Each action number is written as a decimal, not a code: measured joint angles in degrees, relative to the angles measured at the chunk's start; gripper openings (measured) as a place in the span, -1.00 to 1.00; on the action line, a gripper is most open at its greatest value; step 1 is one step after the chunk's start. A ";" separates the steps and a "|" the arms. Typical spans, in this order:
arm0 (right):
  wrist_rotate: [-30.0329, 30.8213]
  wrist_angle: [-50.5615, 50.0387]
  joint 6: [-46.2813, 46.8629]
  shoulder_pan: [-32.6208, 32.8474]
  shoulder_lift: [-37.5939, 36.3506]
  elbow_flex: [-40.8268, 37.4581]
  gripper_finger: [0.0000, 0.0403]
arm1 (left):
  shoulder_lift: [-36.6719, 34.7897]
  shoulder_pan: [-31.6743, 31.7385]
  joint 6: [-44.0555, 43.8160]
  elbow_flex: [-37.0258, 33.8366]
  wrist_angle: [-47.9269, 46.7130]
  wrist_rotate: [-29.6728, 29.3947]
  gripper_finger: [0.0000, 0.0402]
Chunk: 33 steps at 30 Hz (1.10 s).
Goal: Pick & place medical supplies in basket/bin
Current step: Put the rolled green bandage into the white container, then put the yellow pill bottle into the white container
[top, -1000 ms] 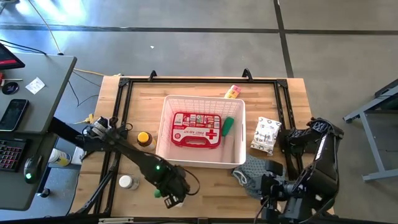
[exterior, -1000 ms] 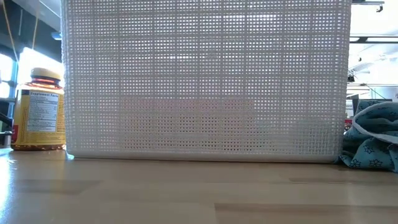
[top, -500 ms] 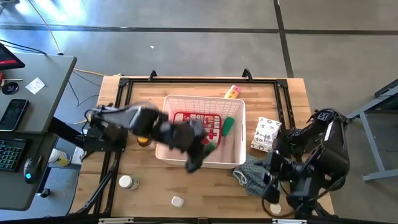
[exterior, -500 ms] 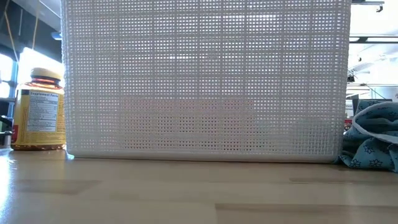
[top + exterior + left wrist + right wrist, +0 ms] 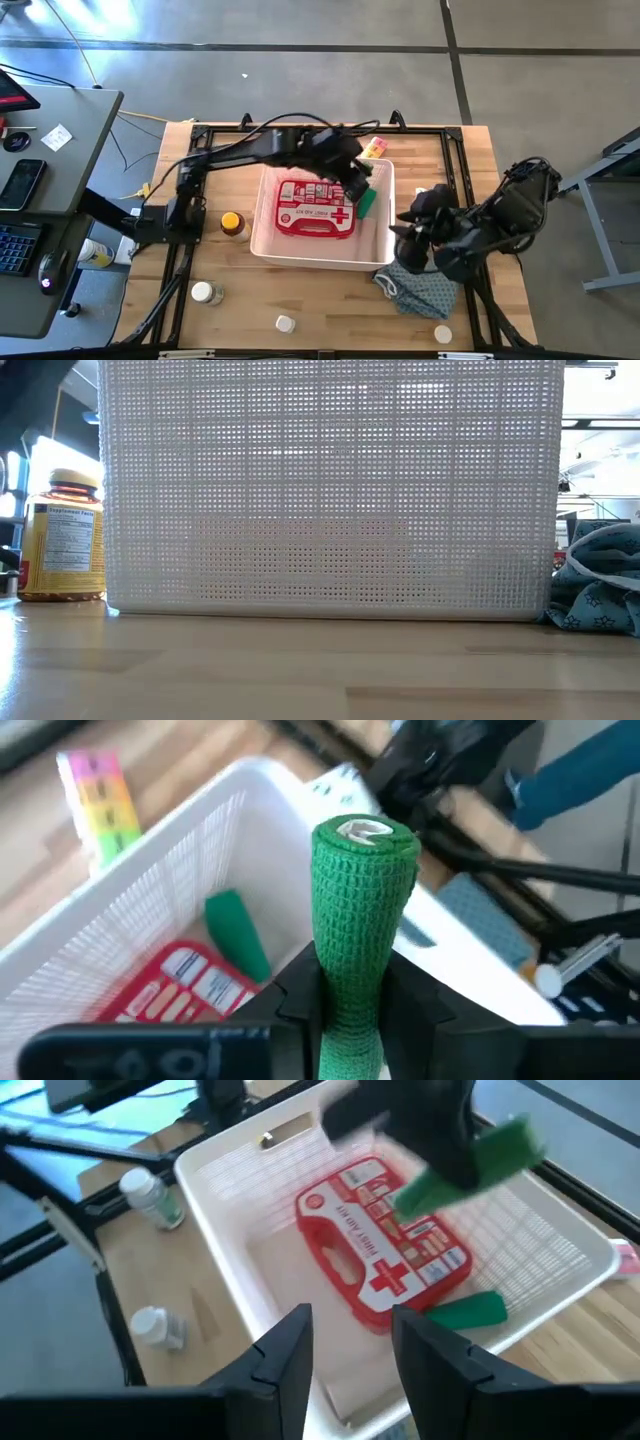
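My left gripper (image 5: 350, 183) hangs over the far right part of the white lattice basket (image 5: 262, 205), shut on a green roll (image 5: 362, 890), which also shows in the right wrist view (image 5: 485, 1155). In the basket lie the red first-aid case (image 5: 315, 207) and a second green roll (image 5: 367, 204). My right gripper (image 5: 350, 1365) is open and holds nothing. It hovers by the basket's near right corner (image 5: 408, 240). The rainbow pill organiser (image 5: 374, 148) lies on the table behind the basket. An amber bottle (image 5: 232, 223) stands to the basket's left. My left gripper pinches the green roll around its middle between its two fingers (image 5: 295, 995). The roll narrows where they squeeze it. Its end with the white core (image 5: 362, 830) sticks out past the fingertips. The roll is lifted clear above the basket.
White-capped bottles stand near the table's near edge (image 5: 203, 293), (image 5: 286, 323), (image 5: 442, 334). A blue patterned cloth (image 5: 420, 288) lies below my right arm, near the basket's right corner. In the low view, the basket wall (image 5: 330, 490) fills the middle, between the amber bottle (image 5: 65, 540) and the cloth (image 5: 600, 595).
My left gripper has carried the green roll from the table's near edge up and toward the far edge. It now hangs over the basket's far right part. A white-capped bottle stays where it was. My right gripper has moved from the near right corner toward the basket's right side.
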 joint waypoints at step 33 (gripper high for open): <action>-1.70 8.51 0.21 -4.17 -0.27 0.00 -0.36 | 8.63 3.39 -19.51 0.04 6.38 10.79 0.16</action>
